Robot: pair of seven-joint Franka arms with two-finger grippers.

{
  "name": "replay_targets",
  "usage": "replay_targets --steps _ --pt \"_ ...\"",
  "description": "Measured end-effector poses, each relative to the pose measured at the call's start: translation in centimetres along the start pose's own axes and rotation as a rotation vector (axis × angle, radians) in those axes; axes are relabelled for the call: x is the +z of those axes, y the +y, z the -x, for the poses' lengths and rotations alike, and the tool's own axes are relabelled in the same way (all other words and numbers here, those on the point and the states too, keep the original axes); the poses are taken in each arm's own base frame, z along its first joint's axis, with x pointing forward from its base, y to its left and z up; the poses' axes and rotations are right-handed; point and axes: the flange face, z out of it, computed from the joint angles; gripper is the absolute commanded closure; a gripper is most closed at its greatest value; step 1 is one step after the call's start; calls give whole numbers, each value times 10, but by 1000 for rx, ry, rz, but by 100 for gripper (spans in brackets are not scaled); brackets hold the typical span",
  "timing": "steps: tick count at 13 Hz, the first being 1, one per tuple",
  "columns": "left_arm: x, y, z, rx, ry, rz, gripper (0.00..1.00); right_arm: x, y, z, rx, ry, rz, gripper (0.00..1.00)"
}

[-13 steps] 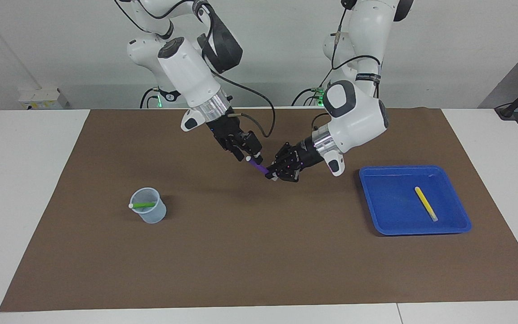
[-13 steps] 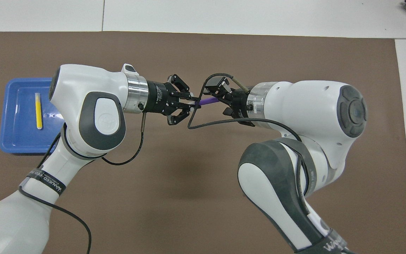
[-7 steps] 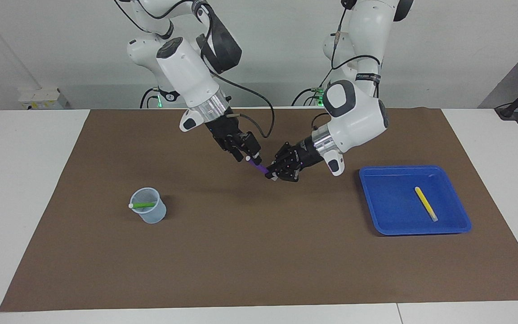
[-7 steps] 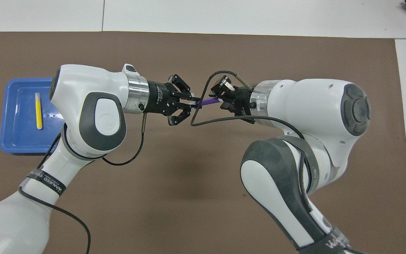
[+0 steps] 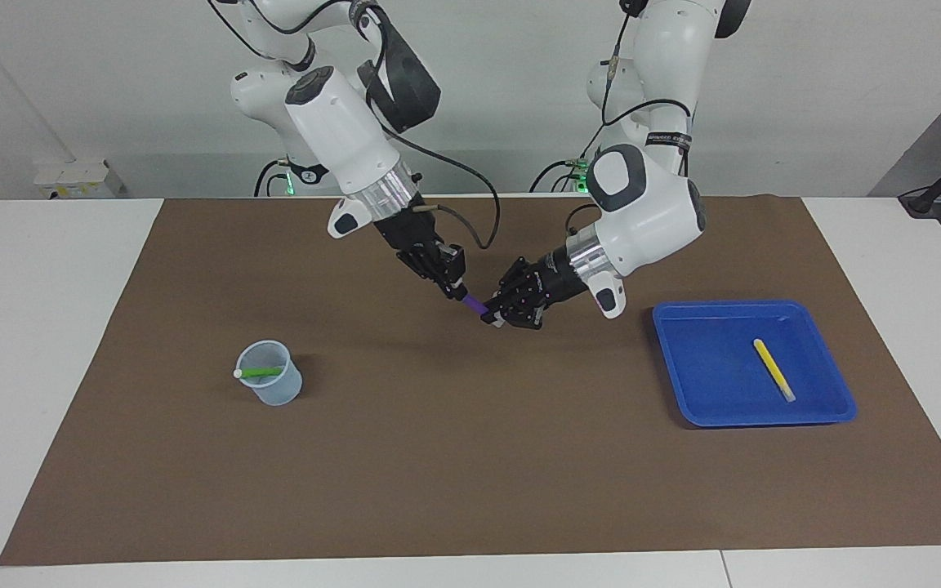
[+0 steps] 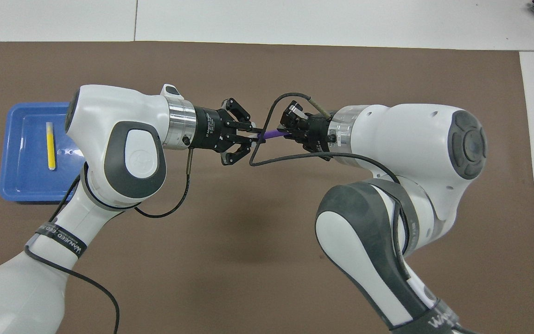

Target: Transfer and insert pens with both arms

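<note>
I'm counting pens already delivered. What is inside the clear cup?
The clear cup holds one green pen, leaning with its pale end over the rim. Nothing else shows through the wall. In the overhead view the right arm covers the cup.

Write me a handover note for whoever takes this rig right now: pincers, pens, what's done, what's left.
Left pincer: shut on the purple pen, held in the air above the mat.
Right pincer: shut on the same pen's other end.
Green pen: in the cup.
Yellow pen: lying in the blue tray.
Done: one pen inserted.
Left: left pincer releases, purple pen goes into the cup, then the yellow one.
</note>
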Motion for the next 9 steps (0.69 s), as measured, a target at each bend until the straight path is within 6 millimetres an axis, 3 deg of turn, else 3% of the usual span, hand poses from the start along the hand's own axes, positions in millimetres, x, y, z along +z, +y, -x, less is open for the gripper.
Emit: replay_targets --steps 2,3,5,9 --pt "0 0 0 -1 0 0 100 0 0 0 0 0 0 100" --pt "0 0 0 -1 0 0 88 0 0 0 0 0 0 100" --pt "0 0 0 -1 0 1 0 0 0 0 0 0 -1 100" --pt "-17 6 -1 0 6 40 0 0 0 0 1 0 0 100"
